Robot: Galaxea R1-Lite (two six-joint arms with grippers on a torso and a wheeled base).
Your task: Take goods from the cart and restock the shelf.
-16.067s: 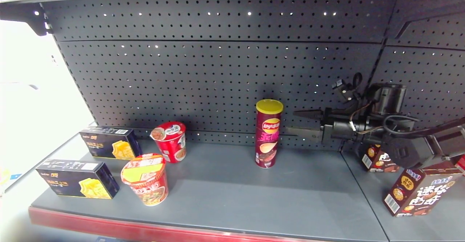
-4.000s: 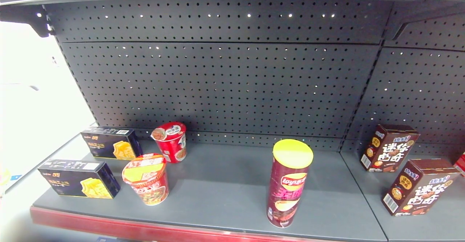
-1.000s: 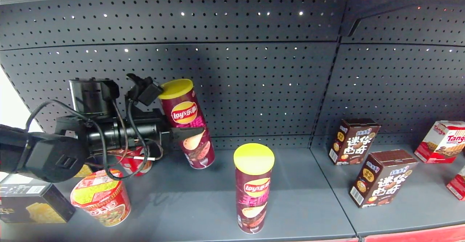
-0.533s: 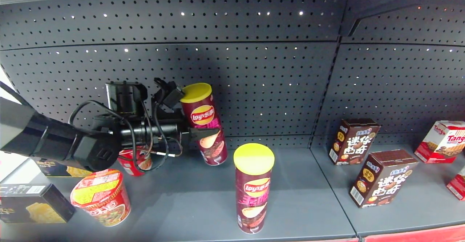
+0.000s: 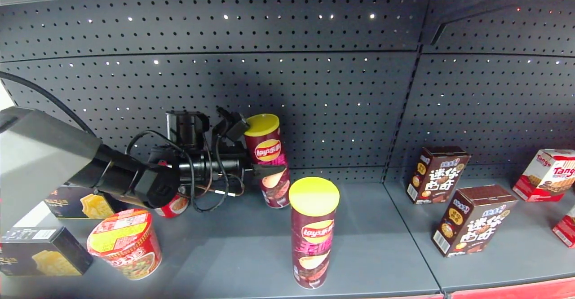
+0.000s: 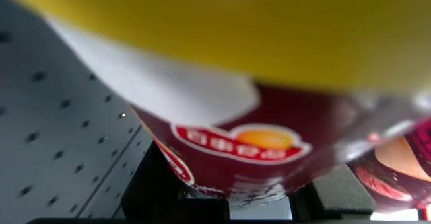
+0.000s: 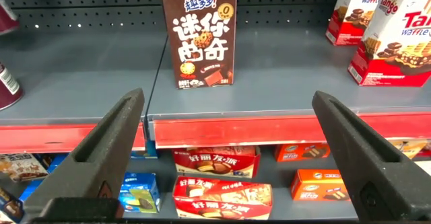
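My left gripper (image 5: 268, 170) is shut on a maroon chips can (image 5: 270, 160) with a yellow lid, holding it nearly upright at the back of the grey shelf (image 5: 251, 249), close to the pegboard. The left wrist view shows that chips can (image 6: 269, 150) very close, between the dark fingers (image 6: 340, 190). A second, matching chips can (image 5: 313, 231) stands upright nearer the front, just right of the held one. My right gripper (image 7: 236, 153) is open, near shelf level, facing the shelf's red front edge (image 7: 269, 126) and a brown cookie box (image 7: 199, 34).
Left of the arm stand two red noodle cups (image 5: 125, 249) and dark blue boxes (image 5: 42, 257). Brown cookie boxes (image 5: 474, 219) and red wafer boxes (image 5: 547, 174) occupy the right bay. Bare shelf lies between the front can and the cups. Lower shelves hold more snack boxes (image 7: 222, 197).
My left arm has carried the chips can to the right and deeper, lowering it toward the shelf and bringing it more upright. The front can has stayed put.
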